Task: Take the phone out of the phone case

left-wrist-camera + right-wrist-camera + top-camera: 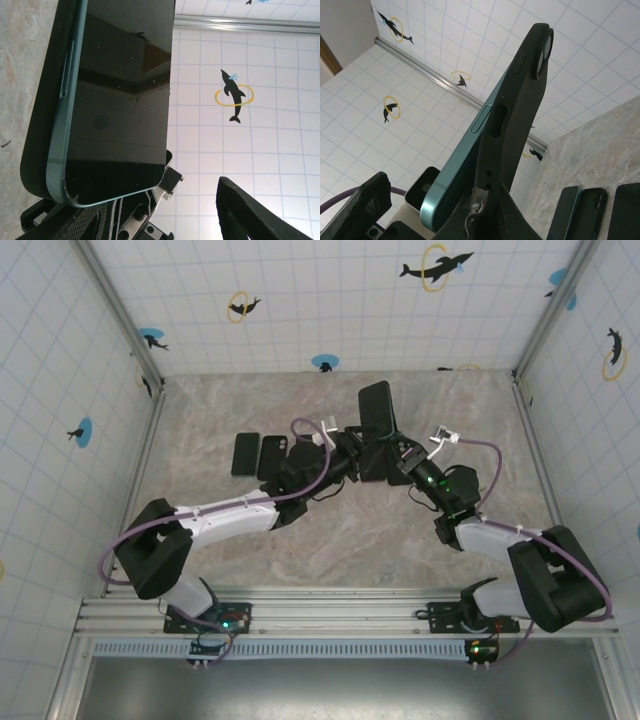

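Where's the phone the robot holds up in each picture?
Top external: phone raised mid-picture, between both arms.
Left wrist: its dark screen covers the left half.
Right wrist: its teal edge in the middle, beside the black case.
Shared landmark: dolphin stickers on the tiled walls.

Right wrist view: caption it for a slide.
Teal phone with its lower end prised away from the black case, tiled wall behind.

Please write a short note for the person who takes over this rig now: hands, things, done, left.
Right hand: shut on the lower end of the phone case, held up above the table.
Left hand: open, at the phone, not clamping it.
Done: the phone's side edge is lifted from the case.
Left: pull the phone fully out.
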Controlling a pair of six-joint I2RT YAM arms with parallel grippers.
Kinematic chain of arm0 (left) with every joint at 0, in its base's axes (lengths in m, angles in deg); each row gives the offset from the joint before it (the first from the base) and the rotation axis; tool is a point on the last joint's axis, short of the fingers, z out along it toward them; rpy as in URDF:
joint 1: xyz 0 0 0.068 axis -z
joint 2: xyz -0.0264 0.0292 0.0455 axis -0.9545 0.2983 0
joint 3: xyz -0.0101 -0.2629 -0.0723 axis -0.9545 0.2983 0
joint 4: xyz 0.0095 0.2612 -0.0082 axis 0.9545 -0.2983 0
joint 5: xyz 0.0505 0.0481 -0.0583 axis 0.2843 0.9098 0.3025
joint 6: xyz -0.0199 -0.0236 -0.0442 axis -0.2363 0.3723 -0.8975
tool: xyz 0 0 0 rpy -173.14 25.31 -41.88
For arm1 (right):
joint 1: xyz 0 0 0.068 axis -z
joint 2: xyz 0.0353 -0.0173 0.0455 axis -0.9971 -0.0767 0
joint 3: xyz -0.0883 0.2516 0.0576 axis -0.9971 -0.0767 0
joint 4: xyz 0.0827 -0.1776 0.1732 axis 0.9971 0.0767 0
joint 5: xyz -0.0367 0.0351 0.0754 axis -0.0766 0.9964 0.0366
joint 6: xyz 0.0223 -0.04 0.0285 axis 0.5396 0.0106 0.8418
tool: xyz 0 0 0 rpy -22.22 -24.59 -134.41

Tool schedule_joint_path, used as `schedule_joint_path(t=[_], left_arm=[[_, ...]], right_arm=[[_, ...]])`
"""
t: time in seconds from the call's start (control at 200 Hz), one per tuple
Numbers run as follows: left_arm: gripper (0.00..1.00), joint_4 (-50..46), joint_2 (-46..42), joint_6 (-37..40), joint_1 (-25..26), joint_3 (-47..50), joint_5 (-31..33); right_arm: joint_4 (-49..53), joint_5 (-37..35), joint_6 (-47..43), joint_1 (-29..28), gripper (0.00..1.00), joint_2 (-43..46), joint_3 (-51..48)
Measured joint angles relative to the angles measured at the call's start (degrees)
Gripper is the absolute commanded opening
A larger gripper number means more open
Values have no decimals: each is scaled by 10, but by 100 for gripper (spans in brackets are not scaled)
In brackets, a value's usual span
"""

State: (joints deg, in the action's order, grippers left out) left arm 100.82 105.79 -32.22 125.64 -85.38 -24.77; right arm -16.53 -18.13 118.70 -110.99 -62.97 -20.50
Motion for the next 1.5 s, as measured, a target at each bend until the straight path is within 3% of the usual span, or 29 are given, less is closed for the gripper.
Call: schedule_joint_path(t=[0.26, 0.475, 0.736, 0.921, 1.501], left_arm=[[54, 24, 23, -4, -6, -10, 13], [44, 27, 48, -8, -13, -44, 28], [15, 21, 63, -4, -14, -72, 25], [4, 10, 64, -1, -14, -78, 21], [0, -44, 76, 0, -21, -117, 10]], right_arm=[[-24, -22, 21, 0, 4, -4, -14], [-68, -38, 31, 0, 4, -5, -27], [-94, -48, 36, 0, 4, -6, -29], [-92, -51, 31, 0, 4, -6, -29], [46, -137, -90, -35, 4, 2, -9]])
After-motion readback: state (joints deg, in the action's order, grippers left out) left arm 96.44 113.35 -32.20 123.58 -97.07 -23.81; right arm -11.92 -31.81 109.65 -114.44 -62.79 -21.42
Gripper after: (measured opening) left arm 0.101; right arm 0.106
